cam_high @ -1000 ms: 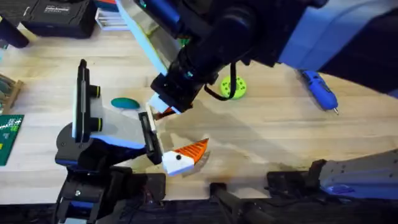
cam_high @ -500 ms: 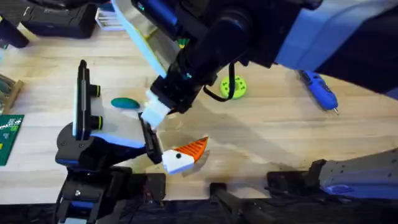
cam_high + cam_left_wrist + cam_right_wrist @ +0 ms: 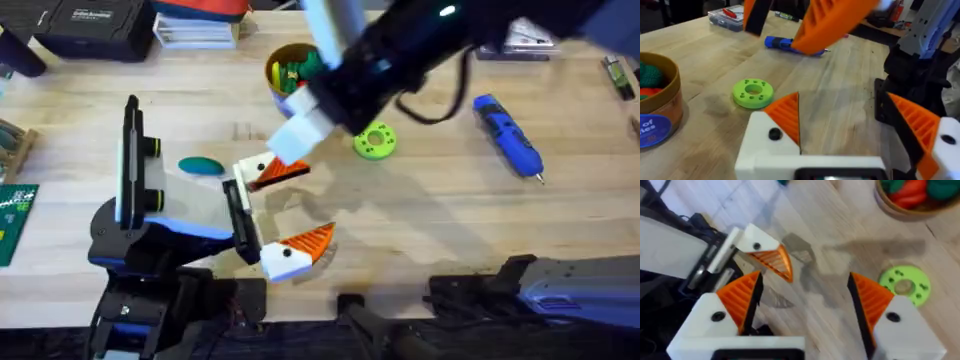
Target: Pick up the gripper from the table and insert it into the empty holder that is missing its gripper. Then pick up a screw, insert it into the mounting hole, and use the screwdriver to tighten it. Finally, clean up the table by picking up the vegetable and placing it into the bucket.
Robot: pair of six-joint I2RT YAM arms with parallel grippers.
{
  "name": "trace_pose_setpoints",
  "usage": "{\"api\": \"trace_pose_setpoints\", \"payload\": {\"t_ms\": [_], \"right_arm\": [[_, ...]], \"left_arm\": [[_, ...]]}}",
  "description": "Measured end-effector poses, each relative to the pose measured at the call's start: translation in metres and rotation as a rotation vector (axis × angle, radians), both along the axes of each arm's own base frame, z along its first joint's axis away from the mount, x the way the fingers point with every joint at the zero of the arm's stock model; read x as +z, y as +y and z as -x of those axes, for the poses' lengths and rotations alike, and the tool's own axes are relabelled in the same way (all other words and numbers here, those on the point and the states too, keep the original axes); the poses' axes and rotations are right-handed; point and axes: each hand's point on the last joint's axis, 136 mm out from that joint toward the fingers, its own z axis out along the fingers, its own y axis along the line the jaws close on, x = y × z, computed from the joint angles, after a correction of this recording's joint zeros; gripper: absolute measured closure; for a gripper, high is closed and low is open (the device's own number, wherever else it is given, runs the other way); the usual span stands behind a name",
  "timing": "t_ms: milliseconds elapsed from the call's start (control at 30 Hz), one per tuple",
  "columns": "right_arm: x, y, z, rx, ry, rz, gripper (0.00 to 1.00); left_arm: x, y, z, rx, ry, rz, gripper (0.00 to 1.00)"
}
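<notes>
The right end effector (image 3: 268, 168) hangs over the middle of the desk (image 3: 430, 215), its white fingers with orange ribbed pads (image 3: 871, 299) spread wide and holding nothing. The left end effector (image 3: 860, 135) is likewise spread and empty, one white finger (image 3: 290, 255) lying low near the front edge. The blue screwdriver (image 3: 508, 134) lies well apart on the far right of the desk. The teal-green vegetable (image 3: 201, 166) lies flat on the wood, just beside the black upright holder (image 3: 133, 160). The yellow-orange bucket (image 3: 283, 66) stands at the back (toy vegetables already inside), and the lime-green disc with a hole (image 3: 375, 141) lies near it
</notes>
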Motion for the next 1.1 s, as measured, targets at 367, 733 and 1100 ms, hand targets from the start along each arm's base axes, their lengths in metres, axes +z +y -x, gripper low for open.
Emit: {"api": "trace_pose_setpoints", "payload": {"t_ms": [367,733,1100], "right_arm": [[-0.025,-0.06,0.003,-0.103,0.068,-0.012,0.009],[-0.001,-0.102,0.086,-0.03,0.13,-0.275,0.009],[0.017,-0.1,0.111,0.137,0.06,-0.359,0.008]], "left_arm": [[0.0,0.0,0.0,0.0,-0.001,0.0,0.015],[0.0,0.0,0.0,0.0,-0.001,0.0,0.01],[0.0,0.0,0.0,-0.001,-0.008,-0.002,0.987]]}}
